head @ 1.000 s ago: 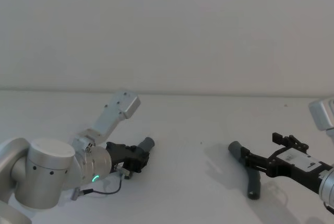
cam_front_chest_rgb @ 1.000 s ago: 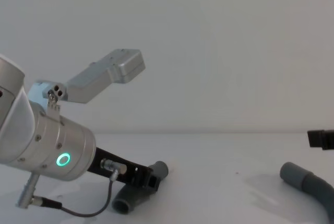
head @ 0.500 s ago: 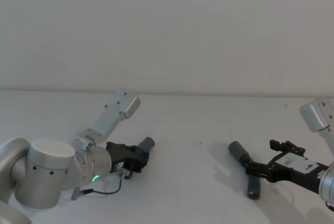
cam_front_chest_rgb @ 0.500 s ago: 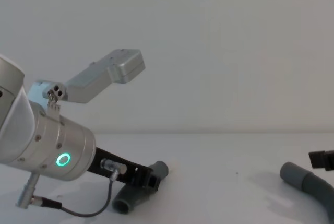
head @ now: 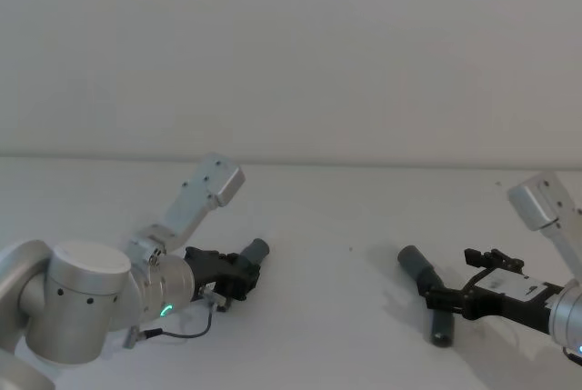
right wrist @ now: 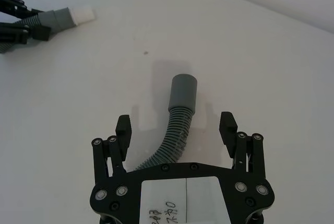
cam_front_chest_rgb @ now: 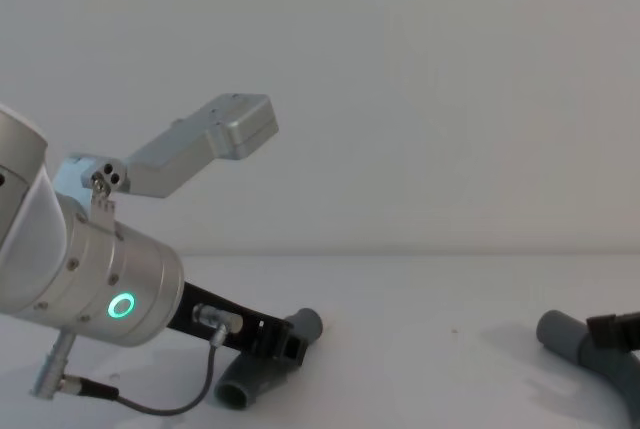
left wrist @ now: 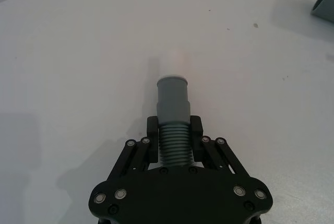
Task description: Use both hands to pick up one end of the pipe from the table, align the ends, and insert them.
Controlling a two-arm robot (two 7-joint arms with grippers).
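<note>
Head high, chest low, wrists near table (head: 346,213)

On the white surface (head: 336,217), the left end effector (head: 244,274) grips 1 hose piece (head: 257,250), whose cuff juts beyond it. Well apart, the right end effector (head: 450,279) reaches over the other hose piece (head: 414,265).

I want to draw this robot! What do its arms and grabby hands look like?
The left arm and right arm are silver tubes. The left has a green ring light and a thin grey cable. The left gripper and right gripper are black, two-fingered, with silver screws; the right wears a white label.
</note>
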